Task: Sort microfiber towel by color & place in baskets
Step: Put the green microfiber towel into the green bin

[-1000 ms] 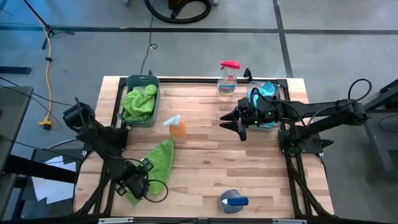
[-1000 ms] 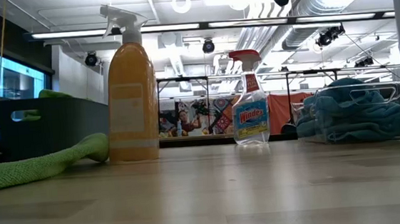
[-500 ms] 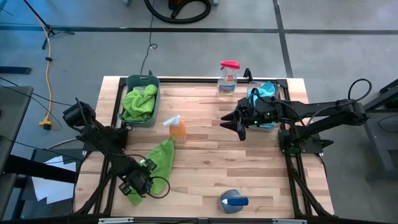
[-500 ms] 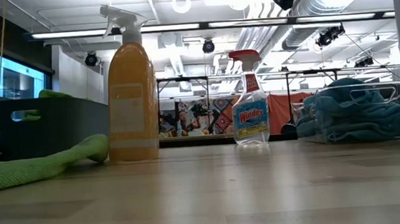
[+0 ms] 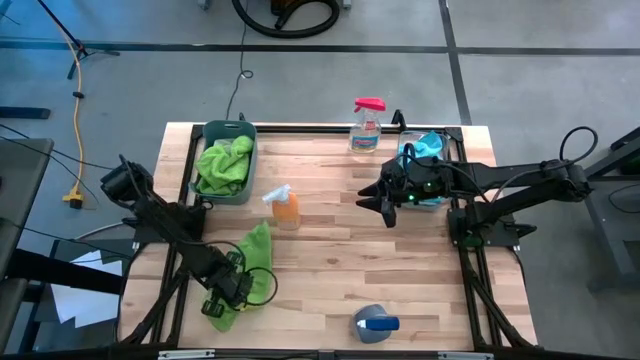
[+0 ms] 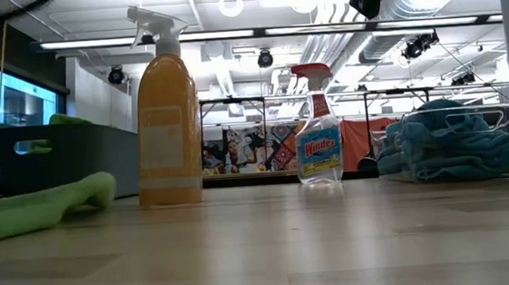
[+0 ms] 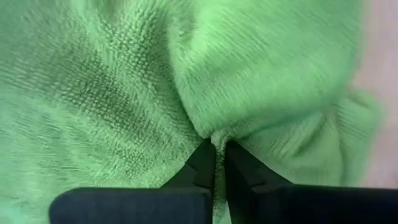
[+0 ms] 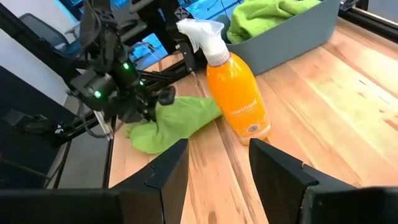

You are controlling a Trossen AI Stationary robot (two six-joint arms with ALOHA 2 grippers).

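The left gripper (image 7: 214, 163) has just clamped down on the green towel (image 5: 250, 255) lying on the worktop (image 5: 400, 270) — a second ago its fingers stood apart over the cloth, and they are now pinched together with a fold of green pile caught between the tips, as the left wrist view shows. In the high view the towel has bunched and drawn in toward the gripper at the near-left part of the worktop, and in the low view its far end has pulled back from the orange spray bottle (image 5: 285, 207), which it previously lay against.

The grasp step therefore appears complete; the lift and carry are not yet done. The matching destination is judged to be the dark teal basket (image 5: 207, 136) at the far-left corner, which already holds green cloth. The clear basket (image 5: 403, 150) at the far-right holds blue towels.

The right gripper (image 5: 385, 206) hovers above the worktop just in front of the clear basket, fingers parted and holding nothing — its stance is unchanged.

One caution: the orange spray bottle stands just to the right of the way from the towel to the teal basket, so a trailing cloth could catch it.
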